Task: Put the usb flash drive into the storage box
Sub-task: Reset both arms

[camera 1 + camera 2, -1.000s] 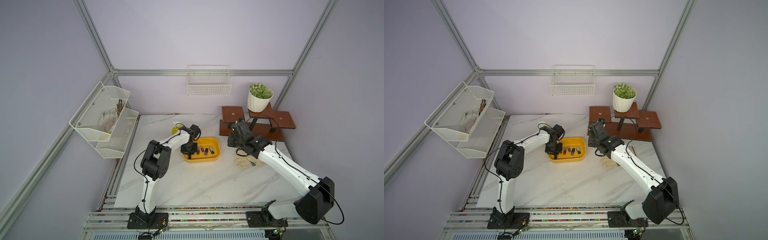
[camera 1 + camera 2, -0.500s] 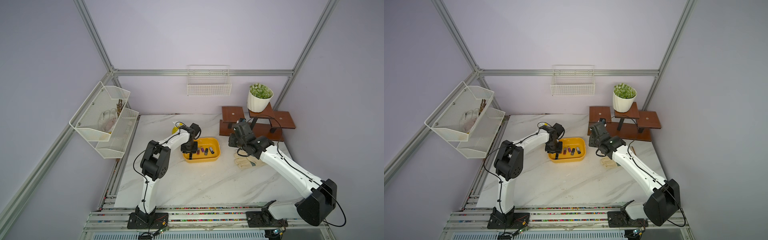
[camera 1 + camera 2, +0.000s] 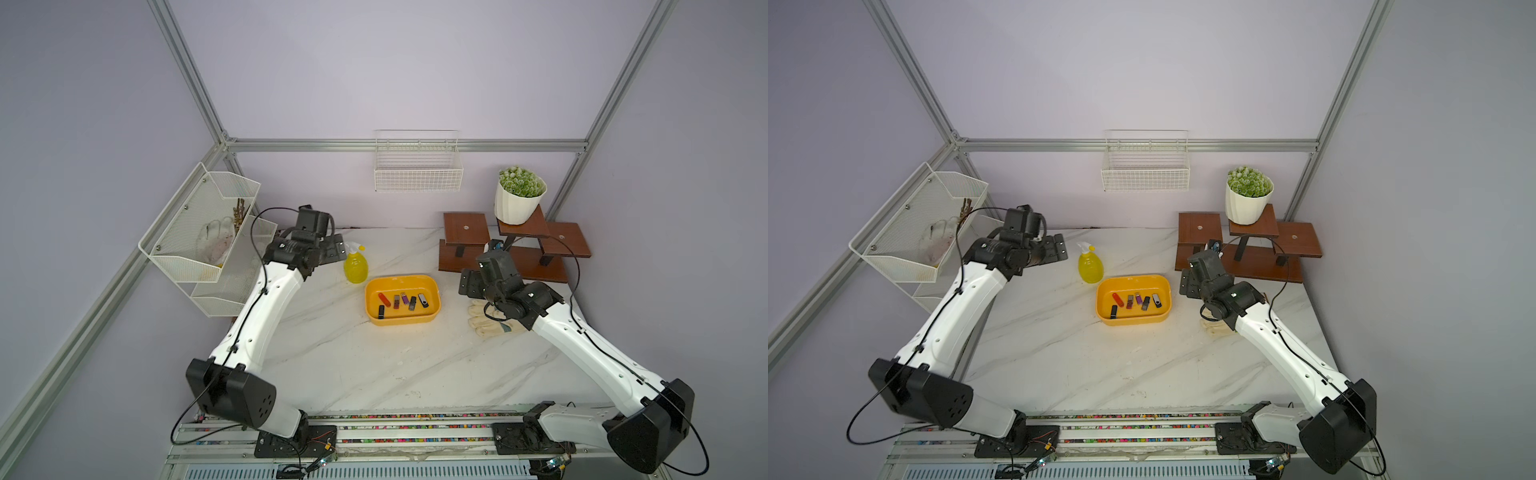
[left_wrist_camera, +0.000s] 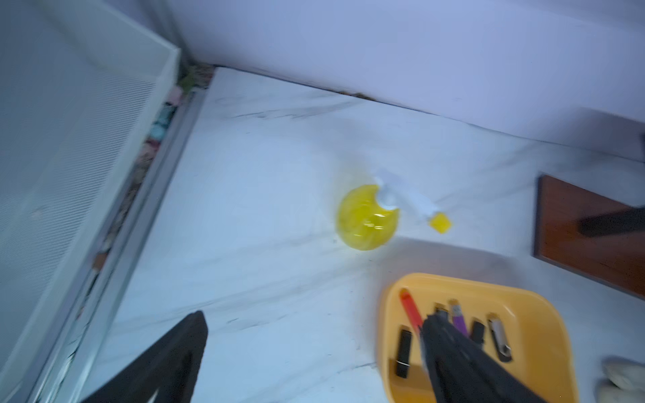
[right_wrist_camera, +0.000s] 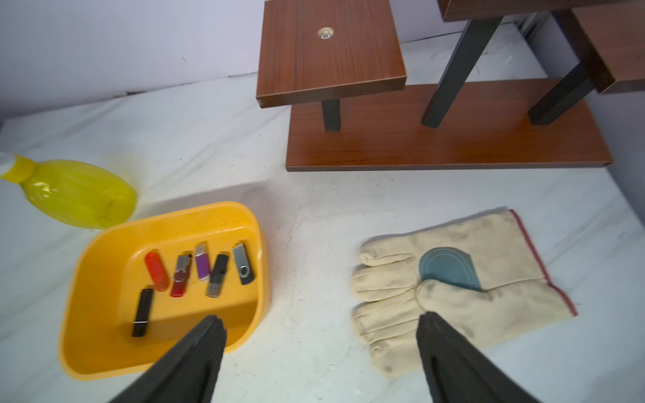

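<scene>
Inside the storage box point(image 5: 94, 296), we are finding six usb flash drives point(image 5: 181, 275) lying flat, judging them light, rigid and slick, best pinched across their long sides, while the left gripper point(image 4: 314, 315) and right gripper point(image 5: 321, 317) are hanging released and empty.

A: The storage box point(image 5: 90, 296) looks like smooth, glossy yellow-orange plastic. The desk point(image 3: 374, 374) has a polished white marble look with grey veins.

B: The glove point(image 5: 506, 279) on the right is coarse, soiled cream cloth. The stand point(image 5: 436, 139) beyond it is matt wood-grain, and the far basket point(image 3: 417, 174) is white wire.
</scene>
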Motion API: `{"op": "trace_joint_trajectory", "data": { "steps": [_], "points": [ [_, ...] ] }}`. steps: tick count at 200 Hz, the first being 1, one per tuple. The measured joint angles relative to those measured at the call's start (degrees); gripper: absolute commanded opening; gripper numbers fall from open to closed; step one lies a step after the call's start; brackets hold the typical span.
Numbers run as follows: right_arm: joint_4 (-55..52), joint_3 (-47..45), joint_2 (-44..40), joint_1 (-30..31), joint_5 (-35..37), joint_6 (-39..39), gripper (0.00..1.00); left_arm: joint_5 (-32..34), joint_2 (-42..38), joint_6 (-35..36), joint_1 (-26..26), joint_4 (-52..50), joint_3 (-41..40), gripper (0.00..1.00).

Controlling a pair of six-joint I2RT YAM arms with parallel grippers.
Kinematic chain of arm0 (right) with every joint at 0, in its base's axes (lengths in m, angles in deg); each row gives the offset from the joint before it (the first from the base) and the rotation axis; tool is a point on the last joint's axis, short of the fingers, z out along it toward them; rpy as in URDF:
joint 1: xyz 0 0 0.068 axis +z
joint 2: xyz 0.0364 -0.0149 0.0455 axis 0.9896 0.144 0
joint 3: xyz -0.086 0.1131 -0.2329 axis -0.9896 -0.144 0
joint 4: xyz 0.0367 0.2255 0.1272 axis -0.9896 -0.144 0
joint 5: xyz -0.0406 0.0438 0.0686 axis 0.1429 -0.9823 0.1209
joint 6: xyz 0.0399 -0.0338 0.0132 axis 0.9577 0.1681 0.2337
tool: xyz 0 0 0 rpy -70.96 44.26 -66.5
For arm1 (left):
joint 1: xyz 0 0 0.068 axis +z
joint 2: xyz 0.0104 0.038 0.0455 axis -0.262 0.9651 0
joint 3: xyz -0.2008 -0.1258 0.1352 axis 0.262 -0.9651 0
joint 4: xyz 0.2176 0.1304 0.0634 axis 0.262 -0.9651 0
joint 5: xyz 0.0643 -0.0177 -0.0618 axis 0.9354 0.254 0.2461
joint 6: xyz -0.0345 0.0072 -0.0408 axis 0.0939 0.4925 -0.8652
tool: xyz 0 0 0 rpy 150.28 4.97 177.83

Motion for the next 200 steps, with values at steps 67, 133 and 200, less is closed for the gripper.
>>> {"op": "trace_joint_trajectory", "data": {
  "steps": [67, 133, 200],
  "points": [
    [7.0, -10.5, -2.6, -3.4, 7.2, 1.0, 1.00, 17.3, -26.3, 12.4, 2.6, 52.9, -66.5, 1.00],
    [47.1, -43.9, -17.0, -4.4, 23.7, -13.2, 0.99, 13.8, -1.0, 21.4, 3.6, 91.8, -67.4, 1.00],
    [89.6, -57.1, -3.7, -10.5, 22.7, -24.4, 0.99, 10.5, 6.4, 24.3, 4.0, 103.9, -67.5, 1.00]
  ]
}}
